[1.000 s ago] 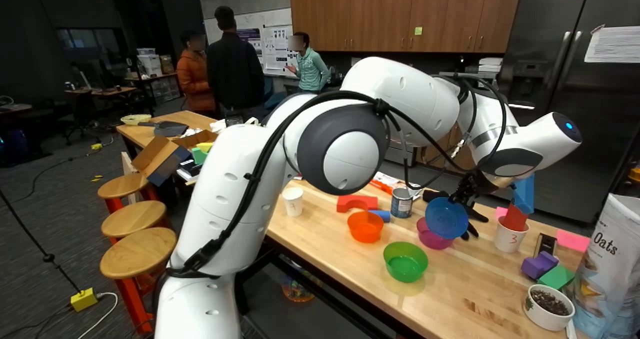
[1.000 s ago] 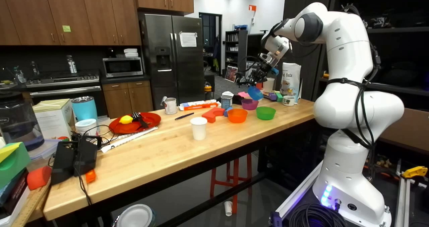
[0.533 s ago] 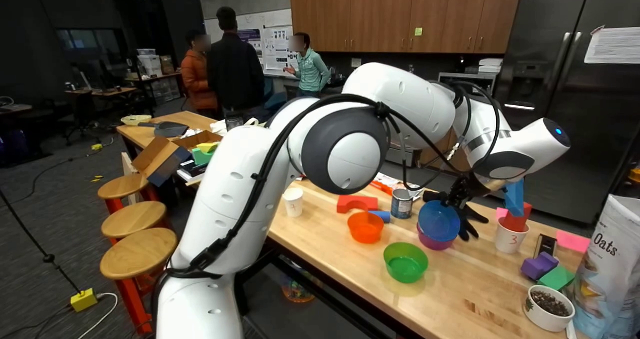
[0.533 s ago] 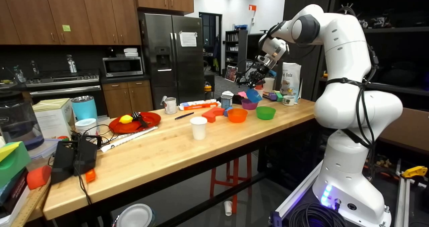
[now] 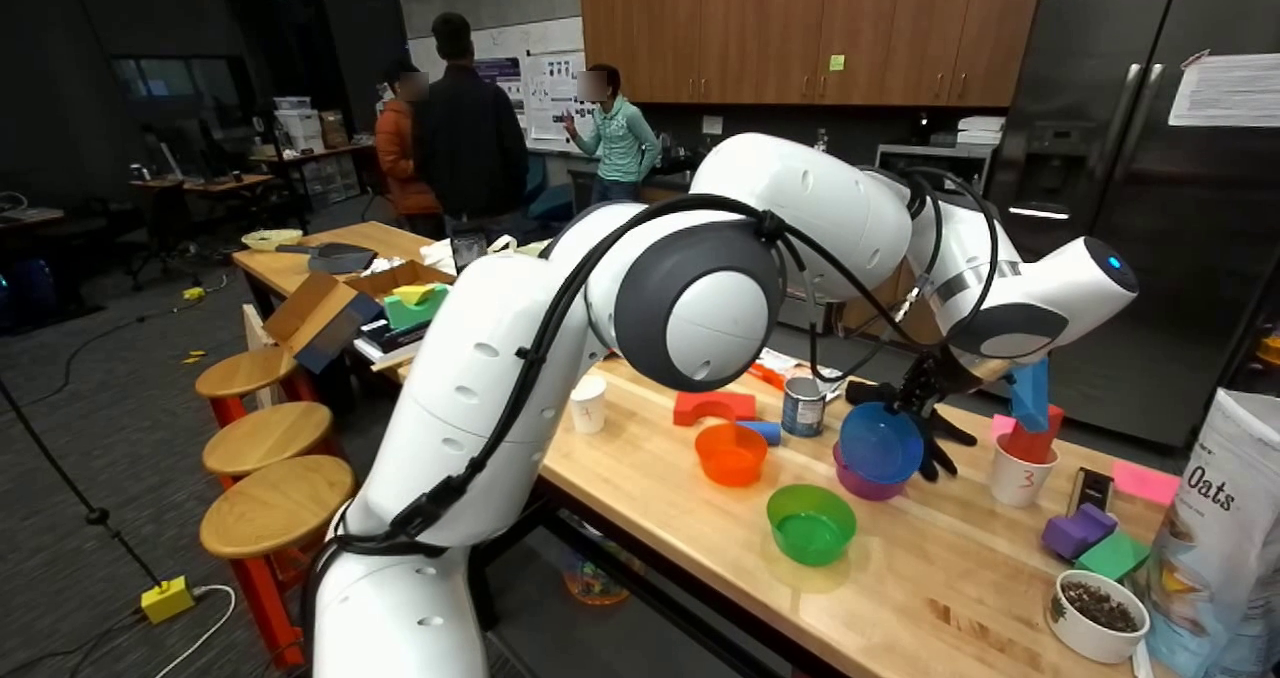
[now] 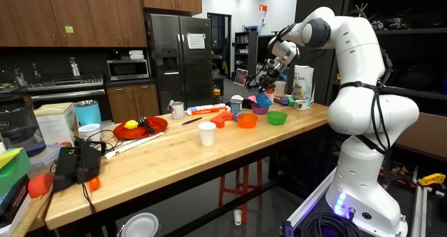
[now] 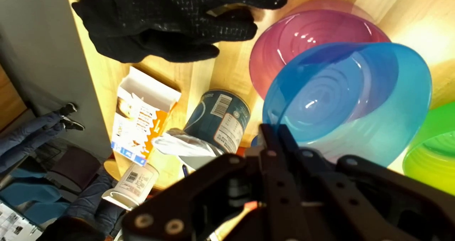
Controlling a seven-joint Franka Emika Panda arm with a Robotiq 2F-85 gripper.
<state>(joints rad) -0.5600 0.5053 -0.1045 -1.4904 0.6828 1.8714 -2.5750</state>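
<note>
My gripper (image 7: 276,129) is shut on the rim of a translucent blue bowl (image 7: 320,95), with one finger on each side of its wall. The blue bowl, seen in both exterior views (image 5: 880,445) (image 6: 263,100), is tilted and held over the purple bowl (image 5: 868,484). In the wrist view the blue bowl overlaps part of the purple bowl (image 7: 309,31). I cannot tell whether the two bowls touch. A green bowl (image 5: 812,525) and an orange bowl (image 5: 731,455) stand on the table close by. In an exterior view the gripper (image 6: 263,88) is dark and its fingertips are unclear.
A black glove (image 7: 170,20) lies beside the purple bowl. A can (image 7: 217,120) and an open box (image 7: 142,116) are near. A paper cup (image 5: 1020,476) with a red block, a purple block (image 5: 1079,531), a white bowl (image 5: 1098,618) and an oats bag (image 5: 1205,538) stand further along.
Over the first half second the gripper carried the blue bowl sideways and slightly down, over the purple bowl. Since then it has barely moved, while the arm's elbow shifted slightly.
</note>
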